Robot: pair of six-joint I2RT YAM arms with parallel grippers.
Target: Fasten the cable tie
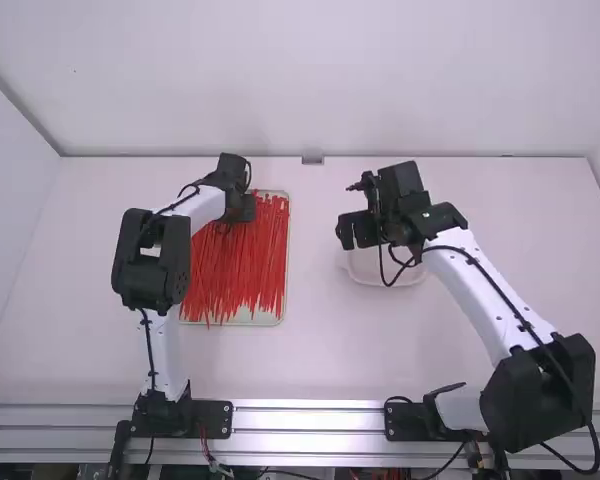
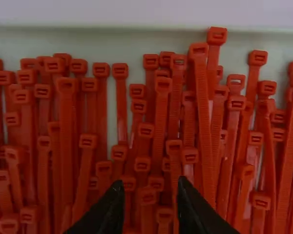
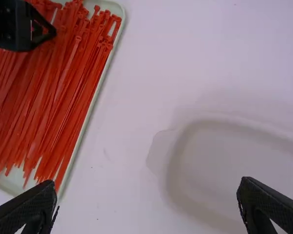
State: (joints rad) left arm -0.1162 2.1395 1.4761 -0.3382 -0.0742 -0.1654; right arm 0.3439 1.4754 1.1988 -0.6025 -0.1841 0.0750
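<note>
Task barely started, by my read. No tie is picked out yet, none looped, none fastened. All the cable ties (image 1: pixel 242 265) lie loose in one red pile on the tray (image 1: pixel 285 260), heads bunched twd the tray's far edge, tails running to its near edge. Left to do, as I judge it: grab one tie, lift it clear, feed tail thru head, pull tight. So approx. everything.

Left gripper (image 2: pixel 147 183): low over the pile nr the tray's far edge, roughly mid-way along it. Fingers apart, moderate gap, several tie heads showing btwn and under the tips. Nothing clamped. Can't tell if the tips actually touch the ties or hang just above.

Right gripper (image 3: pixel 146 187): fingers spread wide, nothing btwn them, touching nothing. It hangs over a pale, see-thru container (image 3: pixel 224 161) that sits on the table (image 1: pixel 430 180) right of the tray, apart from it. Container looks empty.

Tray sits left of table's middle, twd the far edge.
</note>
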